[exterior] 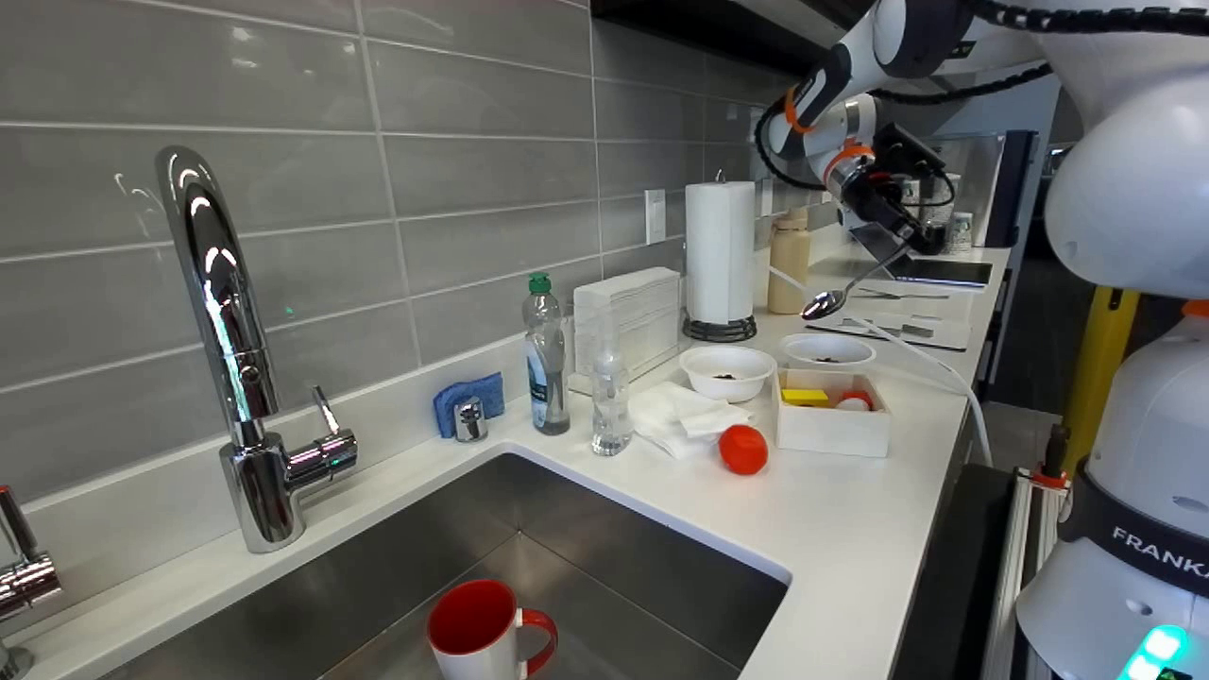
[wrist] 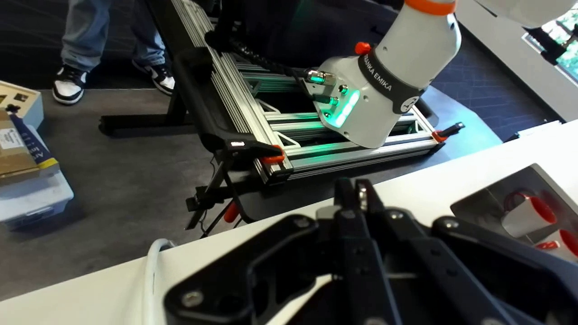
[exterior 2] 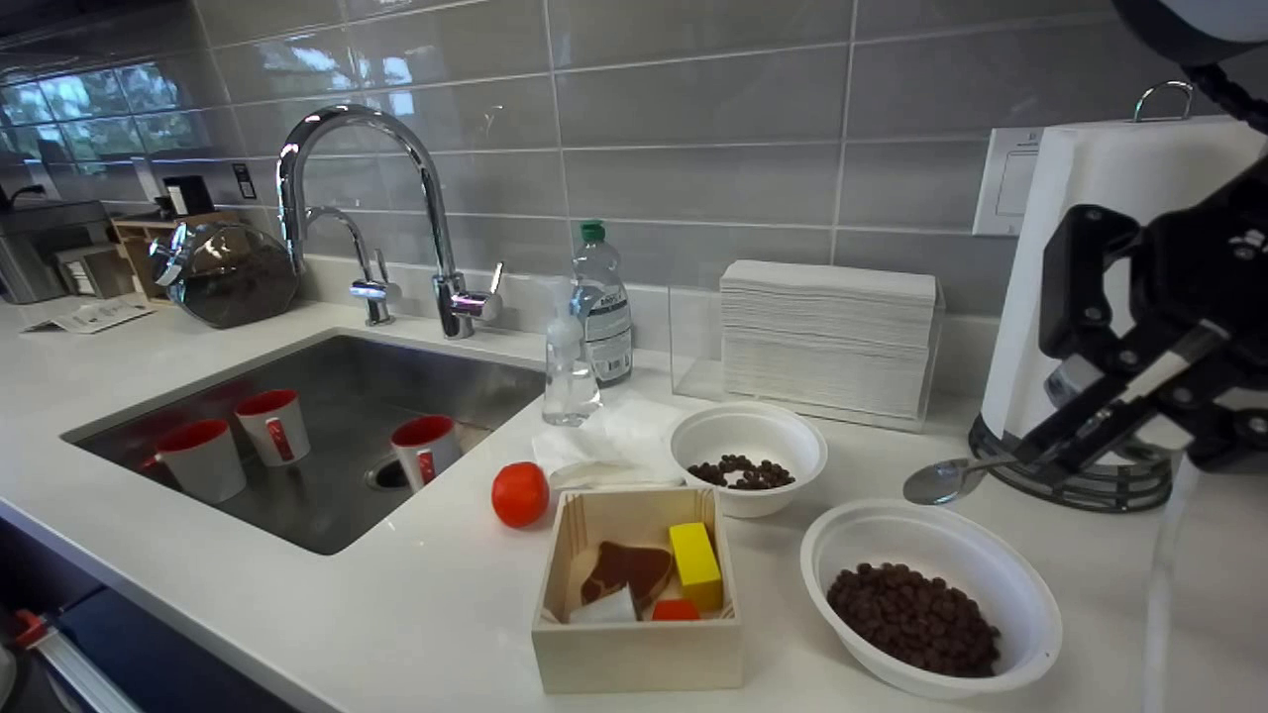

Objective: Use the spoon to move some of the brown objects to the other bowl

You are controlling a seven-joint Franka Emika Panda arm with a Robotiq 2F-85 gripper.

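Note:
A silver metal spoon [exterior: 825,304] is held by its handle in my gripper [exterior: 909,234], bowl end pointing down and outward. In an exterior view the spoon [exterior 2: 936,481] hangs over the counter by the rim of the fuller white bowl [exterior 2: 951,540], apart from it. No brown pieces show on it. That bowl holds a large heap of brown pieces [exterior 2: 913,616]. The second white bowl [exterior 2: 723,436], farther back, holds a smaller layer of brown pieces [exterior 2: 748,473]. In the wrist view my gripper [wrist: 353,195] is closed on the handle; only a shiny sliver shows between the fingertips.
A wooden box [exterior 2: 639,659] with toy food and a red ball [exterior 2: 520,493] stand beside the bowls. A paper towel roll [exterior: 720,253], napkin holder [exterior 2: 827,342] and bottles [exterior 2: 602,307] line the wall. A white cable [exterior: 930,354] crosses the counter. The sink [exterior 2: 337,525] holds mugs.

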